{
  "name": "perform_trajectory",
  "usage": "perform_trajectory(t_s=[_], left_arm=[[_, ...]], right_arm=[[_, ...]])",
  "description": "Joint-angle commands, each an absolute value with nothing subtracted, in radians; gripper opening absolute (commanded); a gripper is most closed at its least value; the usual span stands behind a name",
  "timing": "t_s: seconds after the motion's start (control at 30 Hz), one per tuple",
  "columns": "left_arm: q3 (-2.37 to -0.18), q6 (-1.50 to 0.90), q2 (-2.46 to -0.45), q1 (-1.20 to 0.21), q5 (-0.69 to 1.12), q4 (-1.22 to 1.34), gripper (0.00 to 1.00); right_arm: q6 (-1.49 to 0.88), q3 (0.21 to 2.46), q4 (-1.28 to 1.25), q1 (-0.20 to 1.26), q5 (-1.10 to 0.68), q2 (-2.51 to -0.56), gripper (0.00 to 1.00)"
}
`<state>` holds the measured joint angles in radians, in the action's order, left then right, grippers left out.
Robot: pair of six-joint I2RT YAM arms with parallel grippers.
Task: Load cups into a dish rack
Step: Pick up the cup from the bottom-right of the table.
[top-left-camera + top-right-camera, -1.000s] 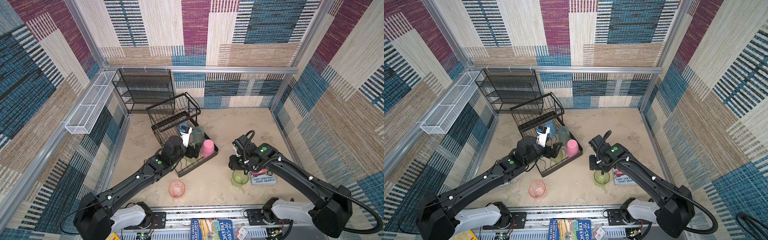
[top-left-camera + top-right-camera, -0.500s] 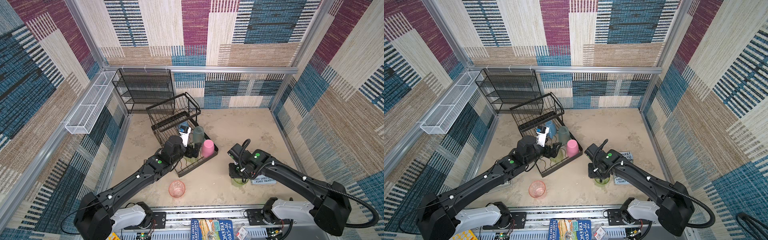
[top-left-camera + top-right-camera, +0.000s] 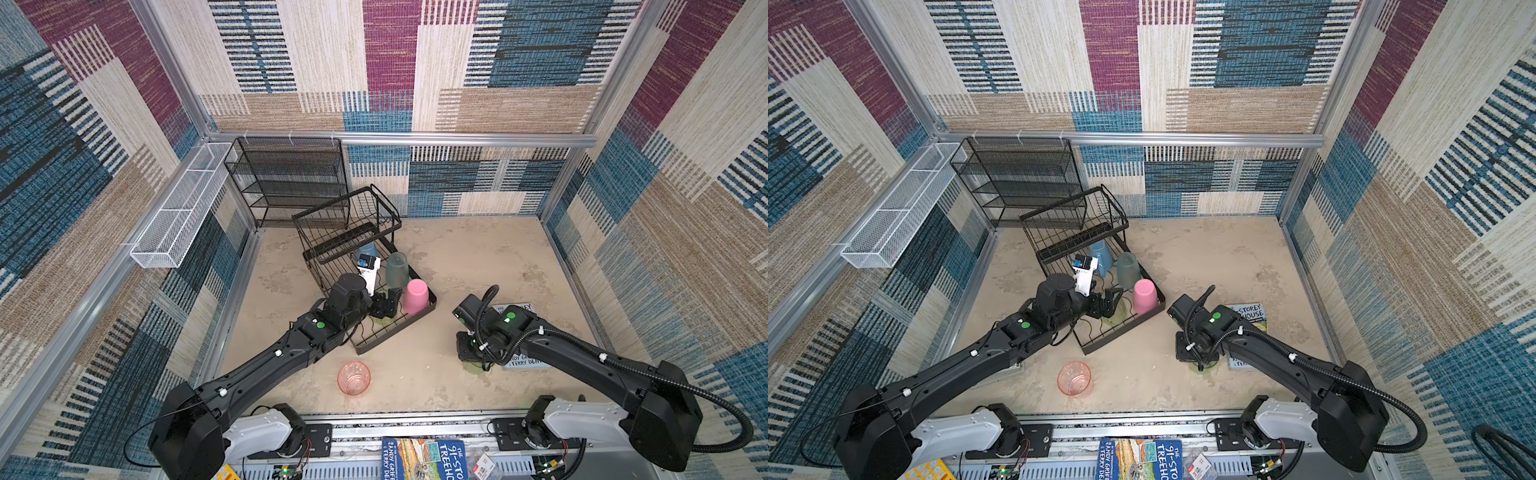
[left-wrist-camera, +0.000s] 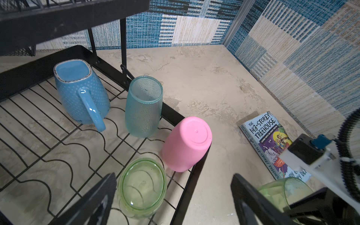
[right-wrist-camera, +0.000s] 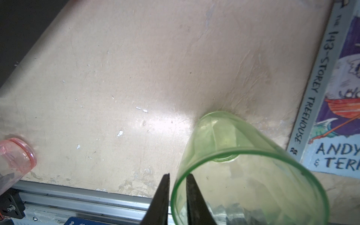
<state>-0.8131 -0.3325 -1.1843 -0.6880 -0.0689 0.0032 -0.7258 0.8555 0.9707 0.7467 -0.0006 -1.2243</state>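
- My right gripper (image 5: pixel 178 176) is narrow, with one finger inside and one outside the wall of the green cup (image 5: pixel 243 165), at its rim. I judge this to be a pinch, but I cannot tell whether the pads press fully.
- This green cup stands mouth up on the desk (image 5: pixel 136 68), just beside the book (image 5: pixel 331 93) and well apart from the dish rack (image 3: pixel 397 330).
- The step in hand, as I judge it, is to make this pinch sure and then lift. The wall looks thin and smooth, so I would confirm the hold first.
- I would then rise straight and slowly. A cup held at one side of its rim wants to swing.
- I would carry it away from the book, so the base does not catch the cover.
- My left gripper (image 4: pixel 173 179) is wide open and holds nothing. It hangs over the lower tray, above the second green cup (image 4: pixel 143 187), which sits mouth down on the wires.
- The tray also holds the blue mug (image 4: pixel 80 91), the grey-teal cup (image 4: pixel 143 107) and the opaque pink cup (image 4: pixel 187 144), which is tilted at the tray's edge. I should not touch that one when I come in.
- The left arm should leave the tray before the right arm arrives, or the two will meet there.
- I would turn the cup mouth down in free air, not over the rack.
- The translucent pink cup (image 3: pixel 353 377) waits alone on the desk.
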Motion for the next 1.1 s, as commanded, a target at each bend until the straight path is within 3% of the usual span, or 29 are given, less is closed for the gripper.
perform_trajectory(t_s=[0.0,0.2,0.7,1.07], left_arm=[[-0.809,-0.357,-1.188,-0.685,-0.053,0.027,0.95],[-0.81,-0.381,-1.199,-0.686,-0.037,0.031,0.94],[-0.804,-0.501,-1.17,-0.685,-0.018,0.017,0.94],[-0.873,-0.673,-1.172,-0.686,0.04,-0.029,0.94]], right_arm=[[-0.741,0.867,0.954,0.752,0.007,-1.231,0.15],[-0.731,0.912,0.965,0.755,0.031,-1.238,0.03],[-0.623,1.124,0.985,0.755,0.149,-1.241,0.0],[-0.503,1.254,0.893,0.7,0.134,-1.265,0.0]])
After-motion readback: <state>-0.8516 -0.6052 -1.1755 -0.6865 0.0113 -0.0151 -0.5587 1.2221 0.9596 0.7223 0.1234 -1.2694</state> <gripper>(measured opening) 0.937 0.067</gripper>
